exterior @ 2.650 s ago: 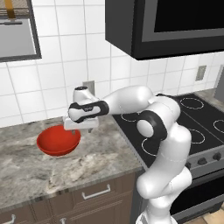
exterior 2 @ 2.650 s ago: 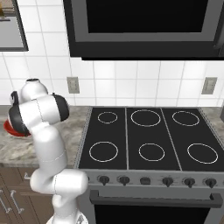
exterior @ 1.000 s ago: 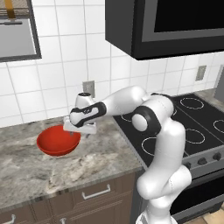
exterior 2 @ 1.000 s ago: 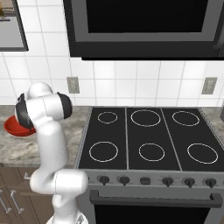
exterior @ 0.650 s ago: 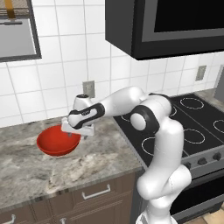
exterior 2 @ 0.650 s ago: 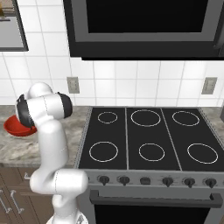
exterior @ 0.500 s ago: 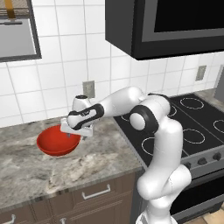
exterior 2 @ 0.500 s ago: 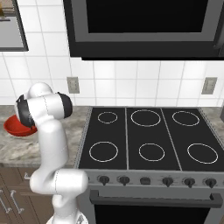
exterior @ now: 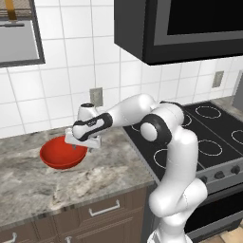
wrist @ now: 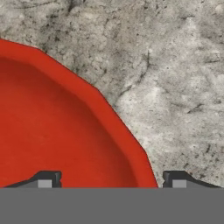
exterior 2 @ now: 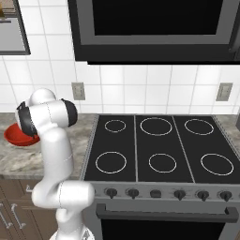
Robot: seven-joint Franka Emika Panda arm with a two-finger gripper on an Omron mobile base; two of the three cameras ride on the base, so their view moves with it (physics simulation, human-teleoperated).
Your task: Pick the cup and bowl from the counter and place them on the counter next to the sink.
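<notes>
claw [wrist: 109, 181] astride bowl [wrist: 57, 131] rim, seemingly unclamped

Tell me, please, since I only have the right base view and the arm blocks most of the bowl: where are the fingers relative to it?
Observer: In the hand view the fingers straddle the rim of the bowl, one tip over the red inside, the other over the counter outside.
Operator: Thank you. Are they closed on the rim?
Observer: No; a clear gap shows on both sides of the rim.
Operator: Which side of the bowl is that?
Observer: In the left base view the gripper sits at the bowl's right edge, the side toward the stovetop.
</notes>
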